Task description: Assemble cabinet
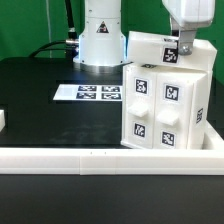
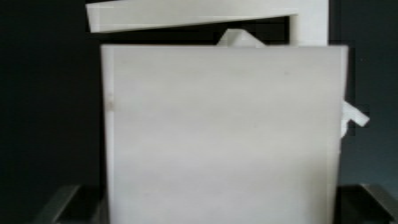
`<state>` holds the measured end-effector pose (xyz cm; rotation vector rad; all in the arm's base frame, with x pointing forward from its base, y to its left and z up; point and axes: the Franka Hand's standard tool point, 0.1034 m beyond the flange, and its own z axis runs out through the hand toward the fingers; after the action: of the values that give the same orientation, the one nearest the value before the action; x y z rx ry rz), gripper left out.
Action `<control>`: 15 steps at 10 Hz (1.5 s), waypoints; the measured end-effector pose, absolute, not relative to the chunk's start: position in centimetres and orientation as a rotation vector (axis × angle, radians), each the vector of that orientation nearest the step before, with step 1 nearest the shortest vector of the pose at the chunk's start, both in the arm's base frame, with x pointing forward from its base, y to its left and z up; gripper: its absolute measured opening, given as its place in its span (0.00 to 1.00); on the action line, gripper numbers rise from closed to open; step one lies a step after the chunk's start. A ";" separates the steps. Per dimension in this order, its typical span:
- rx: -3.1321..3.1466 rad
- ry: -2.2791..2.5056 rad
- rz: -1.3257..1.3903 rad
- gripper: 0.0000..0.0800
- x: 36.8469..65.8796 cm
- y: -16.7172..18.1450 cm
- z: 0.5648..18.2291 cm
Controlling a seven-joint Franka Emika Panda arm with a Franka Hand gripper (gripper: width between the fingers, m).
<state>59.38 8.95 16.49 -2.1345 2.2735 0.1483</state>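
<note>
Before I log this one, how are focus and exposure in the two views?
Exterior view: even light, the tags on the cabinet and the marker board crisp enough to make out, the white rail in front nearly blown out. Wrist view: the top of the cabinet's upper white piece fills the middle of the frame, soft, greyish and featureless.

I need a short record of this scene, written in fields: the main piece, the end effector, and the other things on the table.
cabinet: big white box with marker tags, standing at the exterior view's right
end effector: at the cabinet's top, fingers on either side of a white panel; grip unclear
marker board: flat on the table, apart from the cabinet
rail: long, low, white, along the near side
table: black
</note>
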 end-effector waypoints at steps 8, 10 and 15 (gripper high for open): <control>-2.197 2.137 0.150 1.00 59.3 9.6 18.8; -2.451 1.900 0.164 1.00 58.8 9.8 17.9; -3.034 0.604 0.124 1.00 59.5 9.6 18.2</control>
<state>59.51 9.61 18.16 -3.0340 0.6041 0.1237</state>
